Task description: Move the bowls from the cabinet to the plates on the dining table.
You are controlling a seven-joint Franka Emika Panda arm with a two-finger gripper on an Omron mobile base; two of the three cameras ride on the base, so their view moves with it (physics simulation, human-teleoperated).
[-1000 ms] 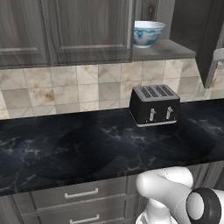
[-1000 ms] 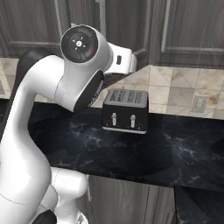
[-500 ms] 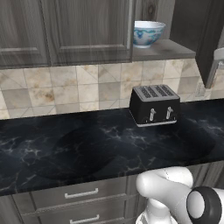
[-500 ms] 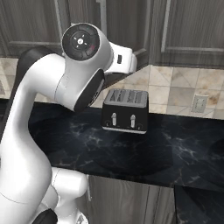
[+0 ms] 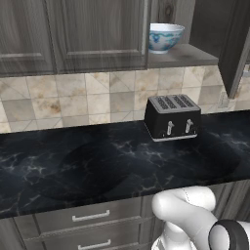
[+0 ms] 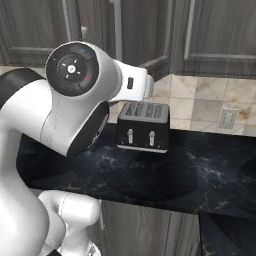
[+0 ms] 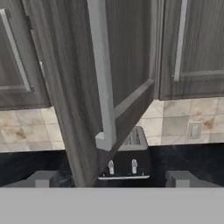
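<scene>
Bowl (image 5: 165, 37): white with blue-teal pattern, upright on the bottom shelf (image 5: 188, 54) of the open cabinet, near the shelf's left end, above and a little left of the toaster.
Cabinet (image 5: 97, 31): dark wood-grain wall unit over the tiled backsplash; the door (image 5: 236, 44) of the bowl's compartment stands swung out at the right edge of the left base view.
Door in hand view: the open door (image 7: 74, 87) fills the middle, its edge toward the camera, with the long silver bar handle (image 7: 101, 74) running down it.
Pincer (image 7: 112, 178): jaws spread wide, one tip low left and one low right in the hand view; nothing between them. The handle's lower end sits above the gap, not touched by either finger.
Toaster (image 5: 173, 116): black, four slots, on the black marble counter (image 5: 88, 166) against the backsplash; seen below the door in the hand view.
Arm (image 6: 75, 100): raised, large in the right base view's left half.
Drawers (image 5: 90, 217): grey fronts with short handles under the counter.
</scene>
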